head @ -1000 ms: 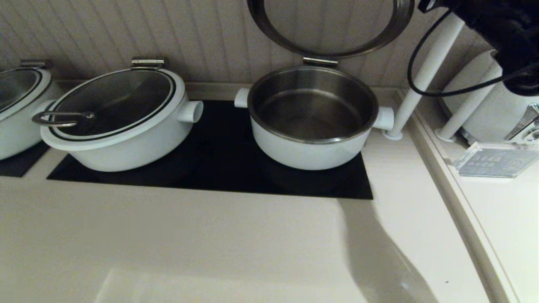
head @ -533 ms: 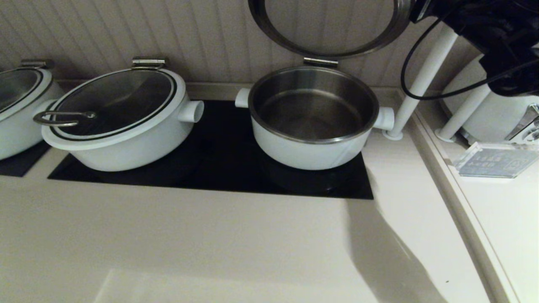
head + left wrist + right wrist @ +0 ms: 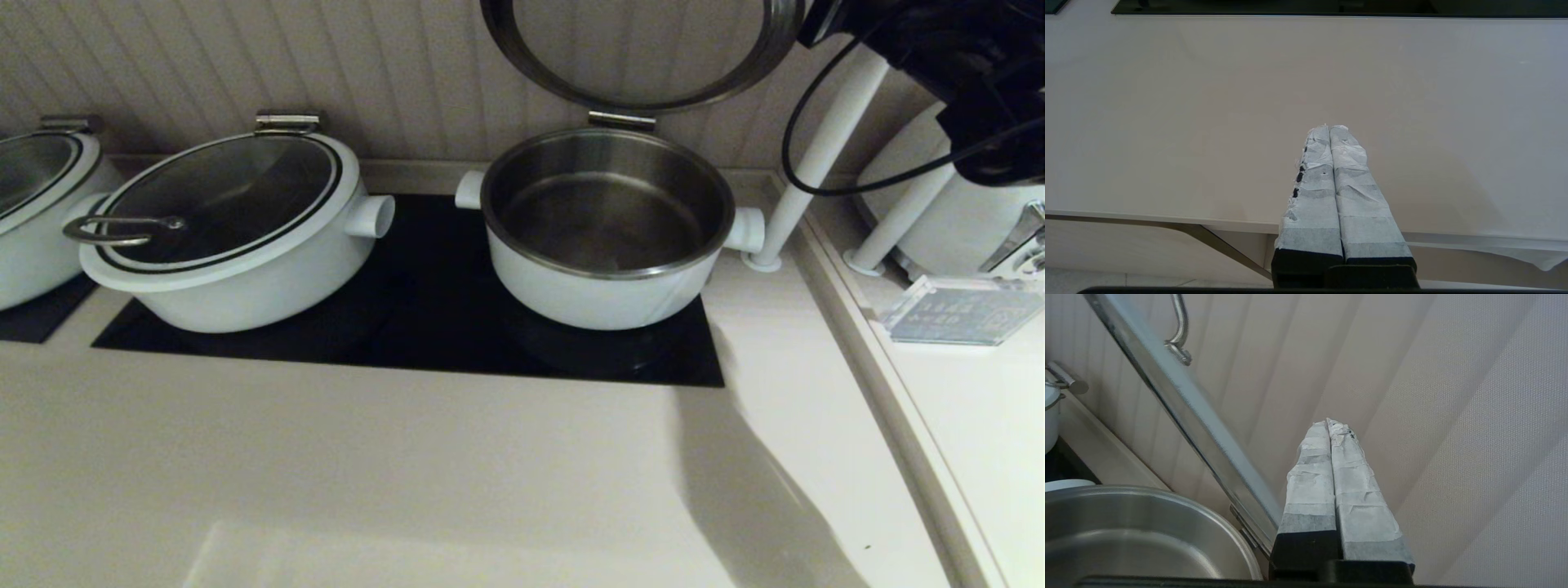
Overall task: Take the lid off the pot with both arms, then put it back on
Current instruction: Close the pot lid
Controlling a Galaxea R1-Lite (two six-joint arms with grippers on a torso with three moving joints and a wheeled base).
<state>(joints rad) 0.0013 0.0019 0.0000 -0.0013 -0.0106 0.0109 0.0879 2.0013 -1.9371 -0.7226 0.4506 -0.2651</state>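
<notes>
Lid (image 3: pixel 637 53) stands upright, hinged open against the wall panel behind the pot (image 3: pixel 606 229), which sits uncovered on the black cooktop (image 3: pixel 408 327). My right gripper (image 3: pixel 1329 424) is raised beside the lid's steel rim, jaws clenched on nothing and not touching it. My left gripper (image 3: pixel 1329 128) hangs over the bare worktop (image 3: pixel 1167 122), jaws likewise clenched and empty.

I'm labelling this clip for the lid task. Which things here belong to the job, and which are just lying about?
Belong to the job:
- deep white steel-lined pot, open
- round steel-rimmed glass lid, standing raised behind it
- right gripper, shut, beside the lid
- left gripper, shut, over bare counter

Lying about:
- wider white lidded pot
- another white pot at far left
- clear plastic sign
</notes>
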